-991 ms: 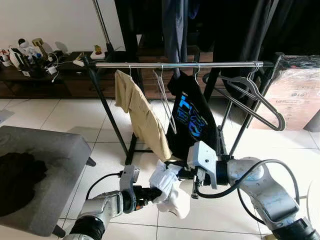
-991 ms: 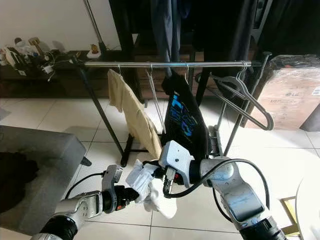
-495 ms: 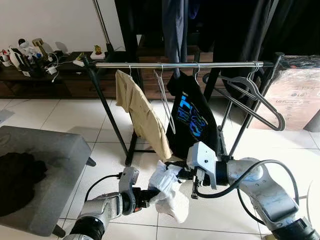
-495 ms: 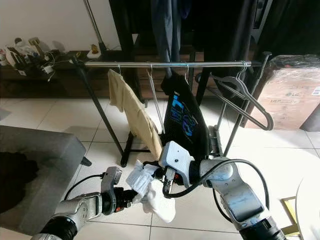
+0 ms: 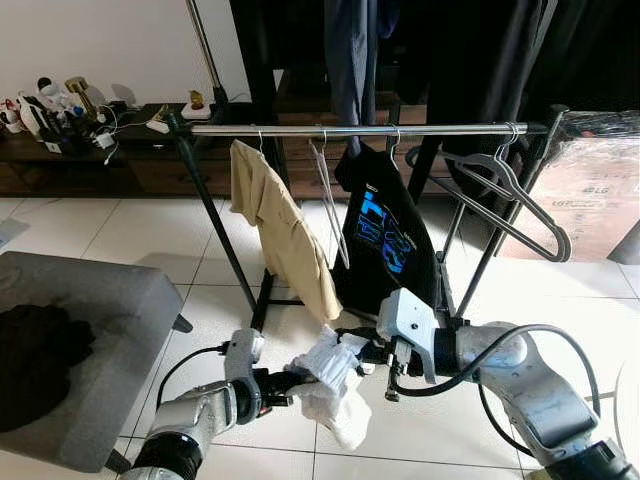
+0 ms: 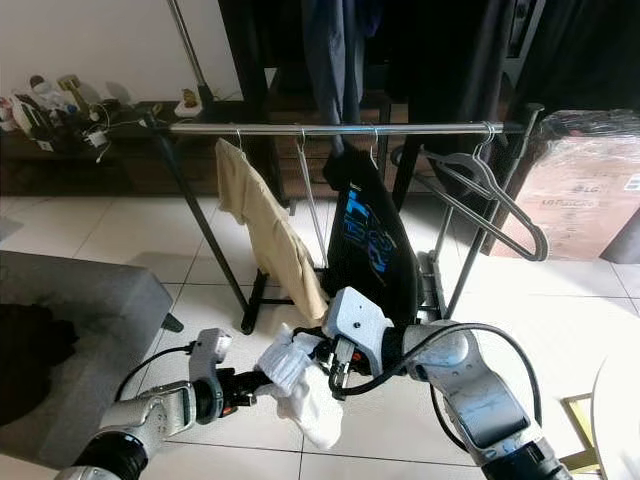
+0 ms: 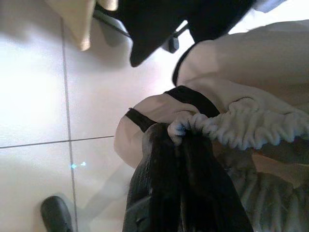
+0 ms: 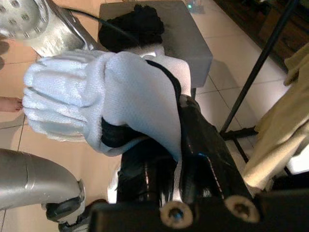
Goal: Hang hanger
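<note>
A bunched white garment with black trim (image 5: 330,385) hung low in front of the robot, above the pale tiled floor (image 5: 120,235), held between both grippers. The left gripper (image 5: 292,380) was clenched on its ribbed white edge, and the right gripper (image 5: 362,352) was clamped on the cloth's other side. Just behind them stood a horizontal silver metal clothes rail (image 5: 360,129). On it hung a tan shirt (image 5: 280,235), a bare thin wire hanger (image 5: 330,205), a black T-shirt with blue print (image 5: 385,235) and empty grey plastic hangers (image 5: 500,195) near the right end. A grey padded ottoman (image 5: 90,340) carrying dark cloth (image 5: 35,345) sat at the left.
</note>
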Available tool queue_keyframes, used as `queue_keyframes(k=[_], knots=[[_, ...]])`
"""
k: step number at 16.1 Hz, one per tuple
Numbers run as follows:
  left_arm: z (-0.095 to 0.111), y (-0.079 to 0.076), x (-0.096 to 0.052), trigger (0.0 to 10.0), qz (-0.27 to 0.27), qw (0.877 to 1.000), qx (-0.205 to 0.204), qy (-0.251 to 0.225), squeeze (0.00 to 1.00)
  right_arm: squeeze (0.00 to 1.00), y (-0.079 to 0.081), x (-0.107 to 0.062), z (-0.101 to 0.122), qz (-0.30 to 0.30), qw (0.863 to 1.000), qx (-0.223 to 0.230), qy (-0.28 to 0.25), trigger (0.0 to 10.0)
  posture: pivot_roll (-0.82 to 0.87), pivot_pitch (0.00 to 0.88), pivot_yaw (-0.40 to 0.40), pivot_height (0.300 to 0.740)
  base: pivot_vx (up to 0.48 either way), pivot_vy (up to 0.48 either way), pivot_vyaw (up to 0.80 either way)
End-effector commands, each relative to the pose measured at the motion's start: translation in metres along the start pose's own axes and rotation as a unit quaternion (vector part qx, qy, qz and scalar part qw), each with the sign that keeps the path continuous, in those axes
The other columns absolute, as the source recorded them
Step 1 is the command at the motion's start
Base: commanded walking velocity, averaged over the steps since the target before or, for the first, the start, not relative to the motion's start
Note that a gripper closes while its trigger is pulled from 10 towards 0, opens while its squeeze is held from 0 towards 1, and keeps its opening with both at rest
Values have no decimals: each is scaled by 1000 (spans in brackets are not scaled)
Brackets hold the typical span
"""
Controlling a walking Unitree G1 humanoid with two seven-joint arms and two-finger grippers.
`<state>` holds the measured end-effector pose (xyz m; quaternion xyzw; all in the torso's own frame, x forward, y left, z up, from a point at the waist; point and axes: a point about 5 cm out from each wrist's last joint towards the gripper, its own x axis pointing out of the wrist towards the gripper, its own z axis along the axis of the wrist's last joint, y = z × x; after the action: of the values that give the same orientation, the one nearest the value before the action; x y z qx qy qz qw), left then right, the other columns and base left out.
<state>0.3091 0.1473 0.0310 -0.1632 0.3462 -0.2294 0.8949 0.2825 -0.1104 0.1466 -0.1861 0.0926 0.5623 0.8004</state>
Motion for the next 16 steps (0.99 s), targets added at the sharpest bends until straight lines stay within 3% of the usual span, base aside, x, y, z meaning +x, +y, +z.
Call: queue_keyframes(k=[1, 6, 8, 9, 11, 16], knots=[[2, 11, -7, 0, 32, 999, 18, 3, 0, 0, 0, -4, -15, -13, 1000, 13, 25, 0, -123, 134, 48, 740, 0, 0, 0], [15, 13, -13, 0, 51, 998, 37, -16, 0, 0, 4, -15, -62, -59, 991, 81, 85, 0, -120, 142, 56, 740, 0, 0, 0], [19, 11, -13, 0, 50, 998, 42, -20, 0, 0, 6, -15, -72, -65, 988, 93, 106, 10000, -120, 143, 57, 740, 0, 0, 0], [22, 10, -13, 0, 51, 997, 44, -25, 0, 1000, 6, -16, -81, -79, 984, 102, 122, 10000, -120, 146, 59, 740, 0, 0, 0], [28, 8, -13, 0, 51, 997, 47, -34, 0, 1000, 6, -21, -105, -105, 969, 117, 188, 10000, -121, 146, 60, 740, 0, 0, 0], [30, 5, -13, 0, 52, 996, 58, -36, 0, 1000, 10, -28, -125, -127, 955, 144, 225, 10000, -119, 151, 61, 740, 0, 0, 0]])
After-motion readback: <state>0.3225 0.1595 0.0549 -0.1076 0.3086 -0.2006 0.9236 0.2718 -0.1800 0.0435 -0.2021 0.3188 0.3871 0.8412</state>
